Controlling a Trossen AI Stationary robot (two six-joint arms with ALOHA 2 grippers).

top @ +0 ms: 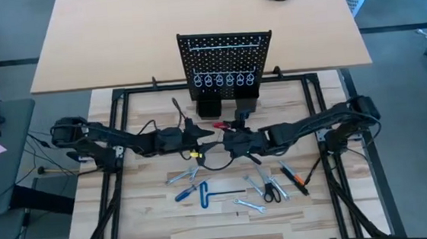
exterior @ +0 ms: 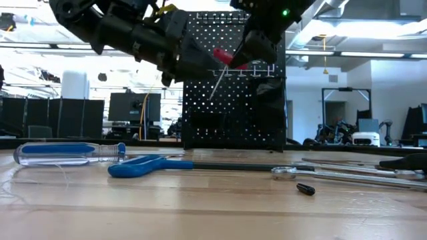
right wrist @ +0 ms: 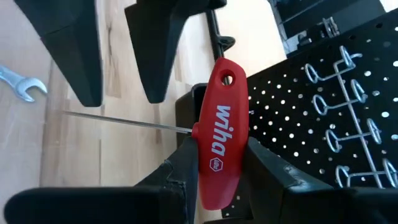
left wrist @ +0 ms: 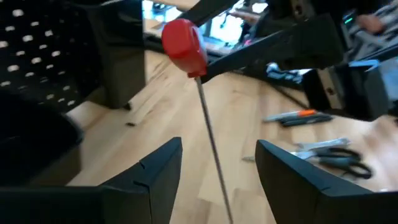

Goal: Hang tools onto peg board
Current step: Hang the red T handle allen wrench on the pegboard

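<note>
Red-handled T-key with a thin steel shaft (right wrist: 219, 134) is clamped by its handle between the fingers of the right gripper (top: 234, 135), just in front of the upright black perforated metal peg board (top: 225, 57) and above the table, as seen raised in the low view (exterior: 225, 59). The shaft is seen running from the red handle down between the two dark fingers of the left gripper (left wrist: 217, 168), which are spread apart on either side of it without touching it. The left gripper (top: 197, 136) is held close to the right one, near the two black cups (top: 226, 103) at the board's base. A row of silver ring hooks (top: 224, 79) on the board is unoccupied. On the light wooden table (top: 152, 216) are left the blue-handled T-key (top: 208, 192), the blue-handled screwdriver (top: 186, 191), the silver wrenches (top: 253, 186), the black scissors (top: 275, 193) and the orange-and-black tool (top: 294, 178).
</note>
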